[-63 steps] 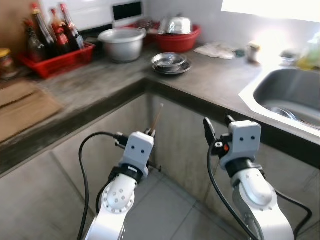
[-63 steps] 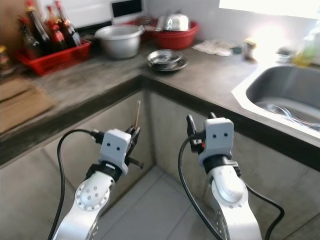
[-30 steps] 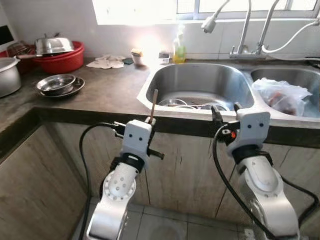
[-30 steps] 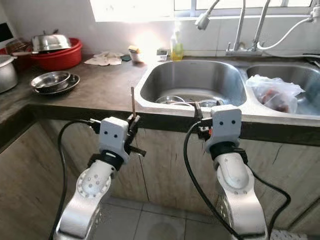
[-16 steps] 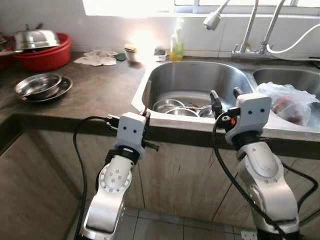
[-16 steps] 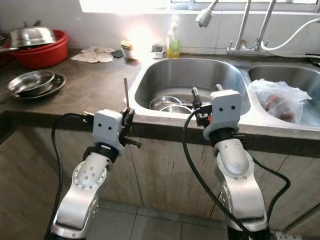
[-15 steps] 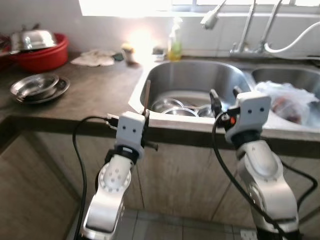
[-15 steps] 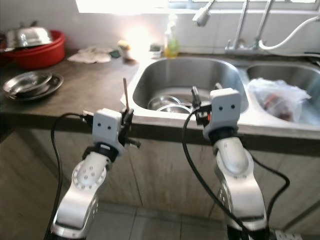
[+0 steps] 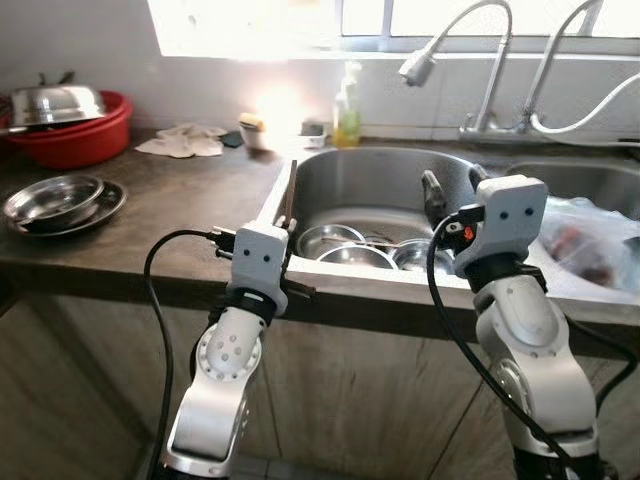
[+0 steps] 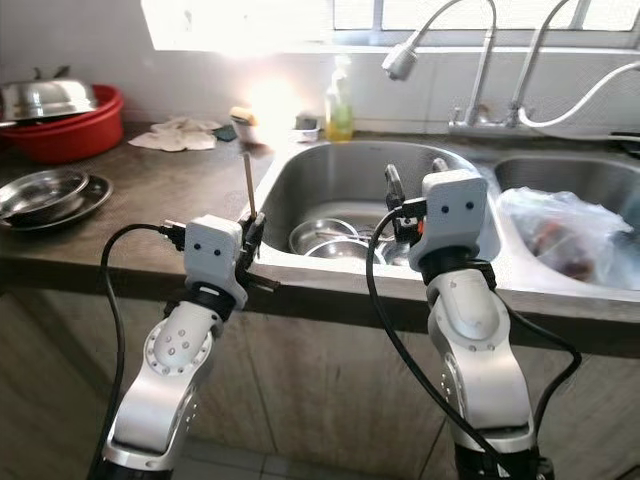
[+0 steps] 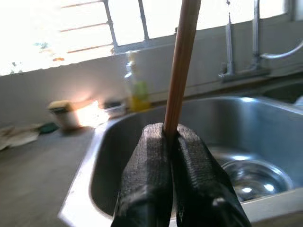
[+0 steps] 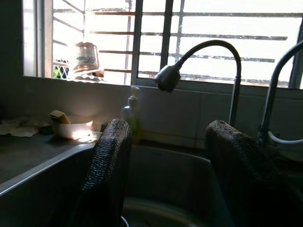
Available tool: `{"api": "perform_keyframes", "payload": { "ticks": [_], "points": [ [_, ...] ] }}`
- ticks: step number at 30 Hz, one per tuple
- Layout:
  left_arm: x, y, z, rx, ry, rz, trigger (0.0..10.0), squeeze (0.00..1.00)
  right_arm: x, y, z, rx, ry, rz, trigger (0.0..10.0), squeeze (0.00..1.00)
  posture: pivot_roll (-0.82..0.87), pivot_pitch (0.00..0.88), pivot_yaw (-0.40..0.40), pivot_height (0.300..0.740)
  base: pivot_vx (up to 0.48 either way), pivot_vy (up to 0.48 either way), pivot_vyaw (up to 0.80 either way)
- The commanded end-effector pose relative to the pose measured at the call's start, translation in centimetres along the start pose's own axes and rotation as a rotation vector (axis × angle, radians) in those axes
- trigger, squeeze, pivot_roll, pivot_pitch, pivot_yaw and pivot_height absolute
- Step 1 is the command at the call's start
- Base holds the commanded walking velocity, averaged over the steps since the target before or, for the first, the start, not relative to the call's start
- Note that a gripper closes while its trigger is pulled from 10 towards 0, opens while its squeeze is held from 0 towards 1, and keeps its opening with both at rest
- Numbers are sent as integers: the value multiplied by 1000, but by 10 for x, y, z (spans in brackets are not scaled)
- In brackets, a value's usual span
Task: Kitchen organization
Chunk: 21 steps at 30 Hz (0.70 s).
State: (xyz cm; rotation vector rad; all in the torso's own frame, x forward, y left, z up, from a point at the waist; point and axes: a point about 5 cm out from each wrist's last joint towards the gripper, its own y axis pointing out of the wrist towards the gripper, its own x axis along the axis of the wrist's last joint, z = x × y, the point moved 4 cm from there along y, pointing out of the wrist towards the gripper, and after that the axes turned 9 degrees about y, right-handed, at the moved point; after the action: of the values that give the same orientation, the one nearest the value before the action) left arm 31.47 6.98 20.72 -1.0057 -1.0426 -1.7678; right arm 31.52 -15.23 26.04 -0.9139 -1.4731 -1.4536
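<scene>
chopstick (image 11: pixel 182 66) clenched upright in my left tool (image 11: pixel 173 142); my right tool (image 12: pixel 168 156) spread, sink (image 12: pixel 165 175) just beyond.

A dark grey stone tabletop (image 9: pixel 190 205) runs under a bright barred window (image 12: pixel 227 42), glare washing the pale tiled wall (image 9: pixel 90 50). Beige wood-grain cabinet fronts (image 9: pixel 90 400) stand below. A stainless double sink (image 10: pixel 300 165) carries curved chrome taps (image 10: pixel 470 60).
</scene>
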Motion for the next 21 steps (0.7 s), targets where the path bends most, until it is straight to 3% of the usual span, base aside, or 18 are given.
{"api": "perform_keyframes", "payload": {
  "ticks": [1,21],
  "points": [
    [1,2,9,20,17,-6,10000,0,4,2,6,13,9,-16,10000,0,22,35,-6,740,375,0,0],
    [0,2,6,-2,10,-4,10000,0,-4,-5,7,6,24,12,10000,0,22,38,-2,740,377,0,0]
  ]
}}
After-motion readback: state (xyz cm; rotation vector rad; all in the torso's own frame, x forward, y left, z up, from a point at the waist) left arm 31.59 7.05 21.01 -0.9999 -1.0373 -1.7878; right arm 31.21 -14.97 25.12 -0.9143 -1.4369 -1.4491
